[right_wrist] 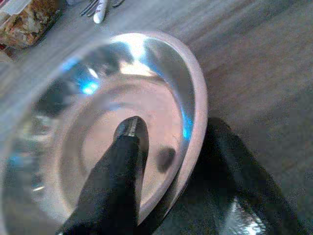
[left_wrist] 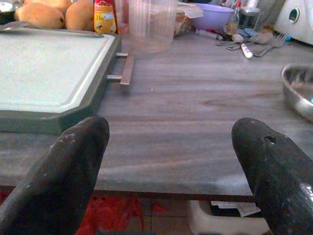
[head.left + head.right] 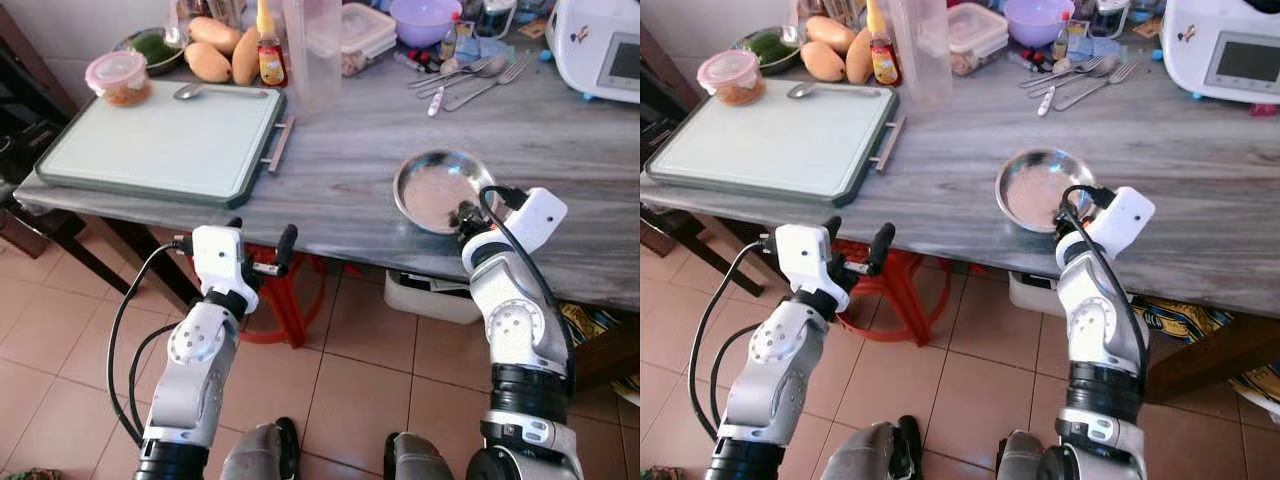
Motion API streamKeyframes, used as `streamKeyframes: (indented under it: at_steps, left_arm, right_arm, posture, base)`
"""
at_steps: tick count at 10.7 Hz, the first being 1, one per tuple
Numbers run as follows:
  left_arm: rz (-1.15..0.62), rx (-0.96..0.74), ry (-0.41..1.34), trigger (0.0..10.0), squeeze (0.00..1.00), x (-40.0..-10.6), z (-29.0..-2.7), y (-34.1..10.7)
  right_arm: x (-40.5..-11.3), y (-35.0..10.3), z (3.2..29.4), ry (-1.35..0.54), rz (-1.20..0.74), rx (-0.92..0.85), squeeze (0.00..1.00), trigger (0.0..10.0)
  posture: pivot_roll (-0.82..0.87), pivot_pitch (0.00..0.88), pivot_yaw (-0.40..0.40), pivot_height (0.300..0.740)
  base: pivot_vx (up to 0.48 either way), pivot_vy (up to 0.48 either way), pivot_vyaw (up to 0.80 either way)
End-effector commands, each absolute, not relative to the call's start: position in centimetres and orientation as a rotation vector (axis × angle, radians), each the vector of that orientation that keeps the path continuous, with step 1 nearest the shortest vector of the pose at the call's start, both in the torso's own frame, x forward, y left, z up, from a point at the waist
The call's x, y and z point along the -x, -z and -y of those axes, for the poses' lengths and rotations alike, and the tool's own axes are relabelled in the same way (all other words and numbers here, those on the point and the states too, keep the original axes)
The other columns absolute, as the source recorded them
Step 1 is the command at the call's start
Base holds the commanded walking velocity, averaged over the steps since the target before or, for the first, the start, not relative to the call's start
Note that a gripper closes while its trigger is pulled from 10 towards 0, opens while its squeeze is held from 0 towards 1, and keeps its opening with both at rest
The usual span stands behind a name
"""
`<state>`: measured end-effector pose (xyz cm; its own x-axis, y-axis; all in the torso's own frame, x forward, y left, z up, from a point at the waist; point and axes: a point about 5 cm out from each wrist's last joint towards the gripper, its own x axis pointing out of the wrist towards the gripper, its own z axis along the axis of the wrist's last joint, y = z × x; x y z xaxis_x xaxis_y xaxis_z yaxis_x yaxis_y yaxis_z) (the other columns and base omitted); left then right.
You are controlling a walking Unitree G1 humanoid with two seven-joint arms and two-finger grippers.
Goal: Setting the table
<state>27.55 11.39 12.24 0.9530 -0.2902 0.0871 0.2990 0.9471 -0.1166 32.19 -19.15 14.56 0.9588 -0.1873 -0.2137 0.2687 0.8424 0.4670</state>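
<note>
Right of centre in the left eye view, the shallow round steel plate (image 3: pixel 440 188) sits near the front edge of the grey wood-grain desk (image 3: pixel 340 180). The right gripper (image 1: pixel 166 161) pinches its near rim (one black finger inside the dish, the other beneath). At lower left, the left gripper (image 3: pixel 262 248) hovers spread before the desk edge, below the pale green rectangular tray (image 3: pixel 165 140).

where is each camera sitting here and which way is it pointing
Left eye view: on the head, looking forward and down at the grey table; both silver arms show.
Right eye view: its stereo twin, sharing that scene, including the metal bowl.
Left wrist view: on the left wrist, facing along the open left gripper across the tabletop, the green tray alongside.
Right wrist view: on the right wrist, facing the bowl; the right gripper fingers straddle its rim.
</note>
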Motion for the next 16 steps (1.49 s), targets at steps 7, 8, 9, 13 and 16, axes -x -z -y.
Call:
streamKeyframes:
  at_steps: [7,8,9,13,16]
  left_arm:
    - [0.08,0.134,0.303,10.0,0.0,-28.4,-11.0,-12.5]
    - [0.075,0.135,0.3,10.0,0.0,-28.2,-11.1,-12.2]
    - [0.068,0.136,0.297,10.0,0.0,-28.1,-11.1,-12.1]
    - [0.072,0.111,0.25,10.0,0.0,-28.4,-11.2,-12.1]
    - [0.064,0.115,0.236,10.0,0.0,-28.1,-11.3,-12.0]
  right_arm:
    - [-31.4,-15.4,19.2,0.193,-0.172,-0.404,1.0,10.0]
    - [-30.9,-15.1,19.0,0.186,-0.176,-0.393,1.0,10.0]
    - [-30.7,-14.9,18.7,0.171,-0.184,-0.383,1.0,10.0]
    - [-30.0,-15.2,18.7,0.159,-0.099,-0.296,1.0,10.0]
    - [-29.2,-14.8,18.5,0.164,-0.101,-0.296,1.0,10.0]
  posture:
    - [-0.06,0.135,0.08,0.74]
    - [-0.06,0.133,0.079,0.74]
    - [-0.06,0.129,0.081,0.74]
    - [-0.06,0.132,0.083,0.74]
    - [-0.06,0.14,0.081,0.74]
  base:
    - [0.0,0.0,0.0]
    - [0.0,0.0,0.0]
    - [0.0,0.0,0.0]
    - [0.0,0.0,0.0]
    - [0.0,0.0,0.0]
